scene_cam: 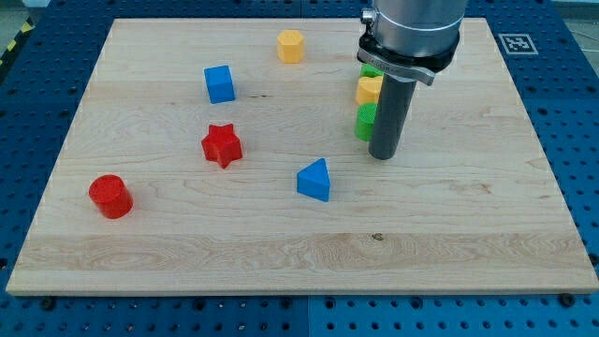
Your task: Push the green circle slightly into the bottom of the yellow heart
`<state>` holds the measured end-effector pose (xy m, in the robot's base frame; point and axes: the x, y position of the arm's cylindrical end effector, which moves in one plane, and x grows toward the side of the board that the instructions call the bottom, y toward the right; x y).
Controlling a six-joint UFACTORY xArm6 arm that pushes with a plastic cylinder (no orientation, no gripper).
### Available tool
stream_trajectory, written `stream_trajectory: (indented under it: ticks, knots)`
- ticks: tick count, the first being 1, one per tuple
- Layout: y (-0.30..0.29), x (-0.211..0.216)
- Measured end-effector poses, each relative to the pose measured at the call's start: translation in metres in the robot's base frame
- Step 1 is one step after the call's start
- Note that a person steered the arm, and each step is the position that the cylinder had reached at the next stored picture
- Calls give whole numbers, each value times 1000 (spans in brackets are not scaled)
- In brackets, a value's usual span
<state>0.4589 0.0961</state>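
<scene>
Wooden board [281,253] nearest the view's bottom lies bare; further up sit a red plastic cylinder [110,196], a blue triangular block [315,180] and a red star block [222,145]. My tip [385,155], a plain dark rod with nothing to open or close, stands just right of the green circle block [363,122], touching or nearly so. That circle sits directly below the yellow heart block [368,90], close against it; my rod hides their right sides, so I cannot tell whether they touch. To nudge well, I judge I should come round beneath the circle and push gently toward the view's top, centred, or it will skid sideways. Beyond lie another green block [371,70], a blue cube [219,83] and a yellow hexagonal block [291,45].
</scene>
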Motion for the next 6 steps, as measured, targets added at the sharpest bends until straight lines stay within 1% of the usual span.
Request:
stream_trajectory:
  ticks: [3,4,6]
  knots:
    - [-4,0]
    - [-20,0]
    - [-24,-5]
